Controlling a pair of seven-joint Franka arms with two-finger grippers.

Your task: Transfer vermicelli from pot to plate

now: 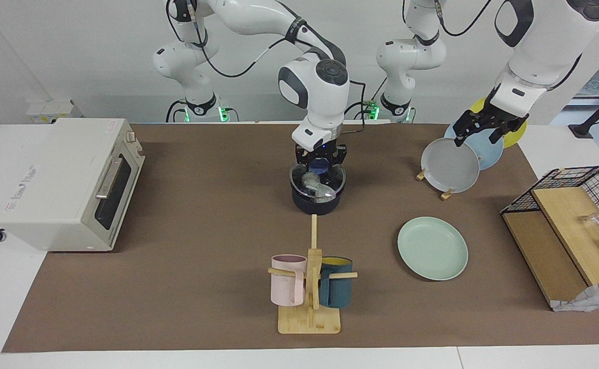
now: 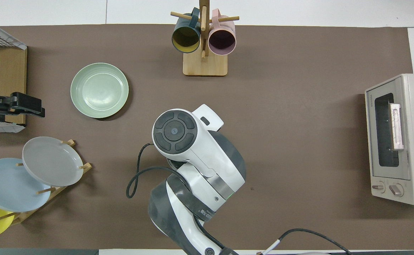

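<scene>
The dark navy pot [image 1: 317, 204] stands mid-table, nearer to the robots than the mug stand. The whitish, glassy vermicelli [image 1: 316, 186] lies inside it. My right gripper [image 1: 320, 166] holds the knob of the pot's glass lid, above the noodles. In the overhead view the right arm hides the pot and the noodles. The pale mint-green plate [image 1: 433, 248] lies bare toward the left arm's end, also seen from overhead [image 2: 99, 90]. My left gripper [image 1: 476, 137] waits, open and holding nothing, in the air beside the plate rack.
A wooden rack holds a grey plate [image 1: 451, 165], a light blue plate [image 1: 489, 148] and a yellow one. A mug stand [image 1: 310, 287] carries a pink and a teal mug. A toaster oven [image 1: 68, 184] and a wire basket [image 1: 571, 225] stand at the table's ends.
</scene>
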